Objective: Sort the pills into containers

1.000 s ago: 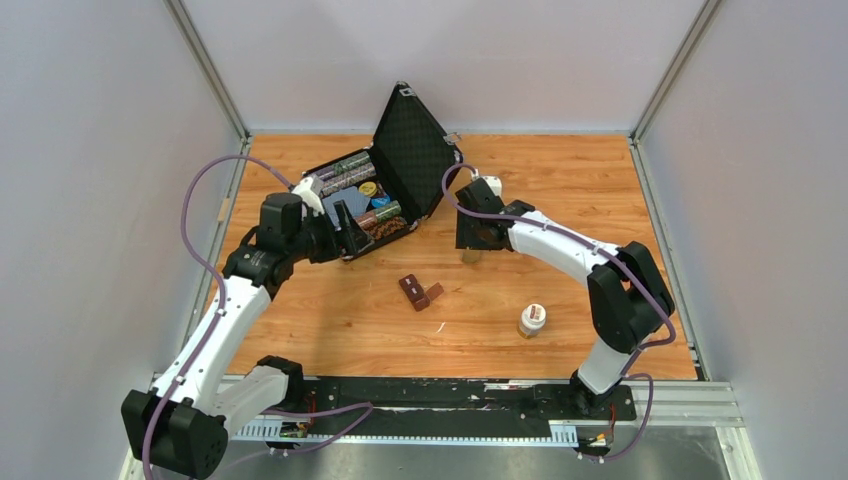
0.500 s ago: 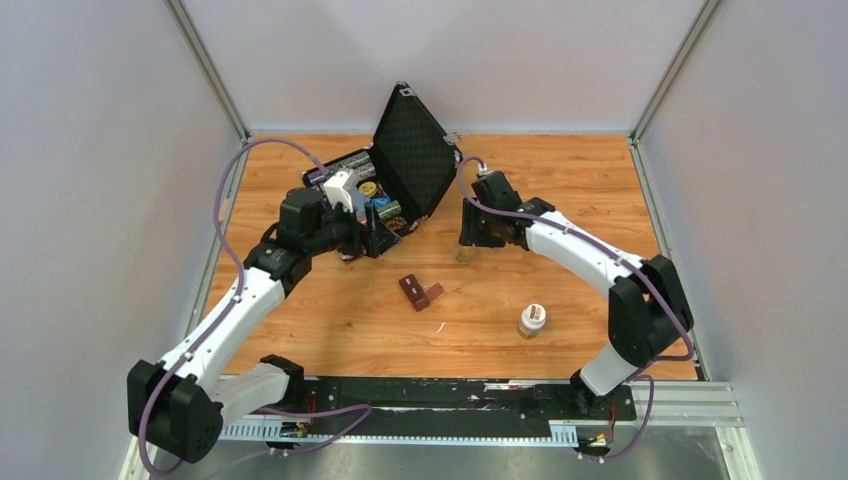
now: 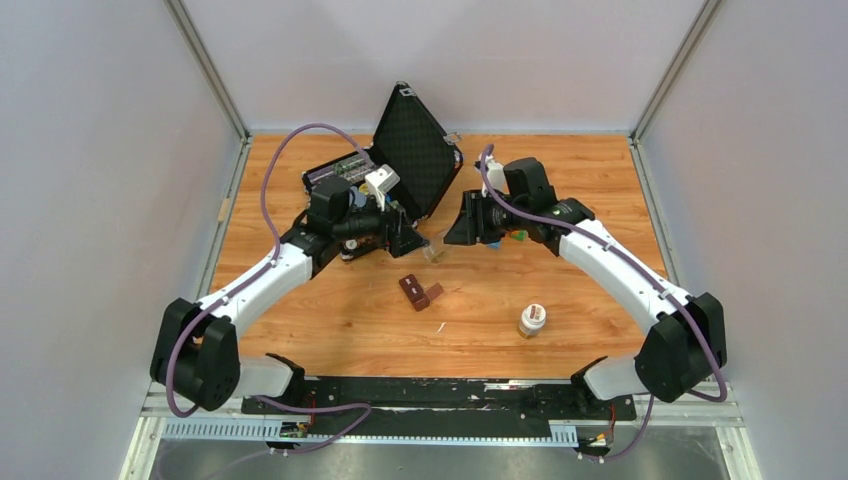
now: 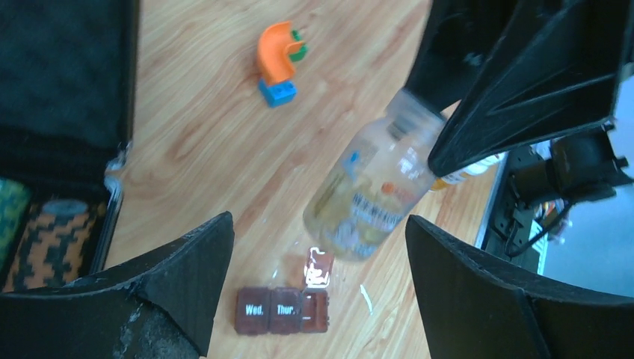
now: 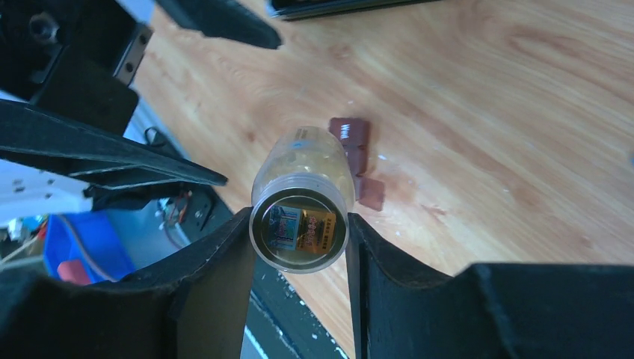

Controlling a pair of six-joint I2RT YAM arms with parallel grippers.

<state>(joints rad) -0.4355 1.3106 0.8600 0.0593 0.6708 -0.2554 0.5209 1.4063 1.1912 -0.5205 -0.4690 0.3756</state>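
A clear pill bottle (image 5: 299, 187) with pale yellowish contents hangs tilted above the table, and my right gripper (image 5: 299, 221) is shut on one end of it. The same bottle (image 4: 374, 194) fills the middle of the left wrist view. My left gripper (image 4: 318, 224) stands open around the bottle's free end without touching it. In the top view the left gripper (image 3: 408, 238) and right gripper (image 3: 457, 230) face each other across the bottle (image 3: 435, 250). Below lie the brown containers (image 4: 282, 309): two lids down, the third compartment's lid (image 4: 319, 268) up. The containers (image 3: 415, 291) sit mid-table.
An open black case (image 3: 405, 160) with rolls and small items stands at the back, just behind the left arm. A second white-capped bottle (image 3: 532, 320) stands front right. An orange, blue and green toy (image 4: 278, 63) lies to the right of the held bottle. A small white sliver (image 4: 366, 298) lies by the containers.
The right gripper closed on the bottle, lifted it off the table and carried it left, tilted. The left arm swung right from the case to the bottle, staying open.
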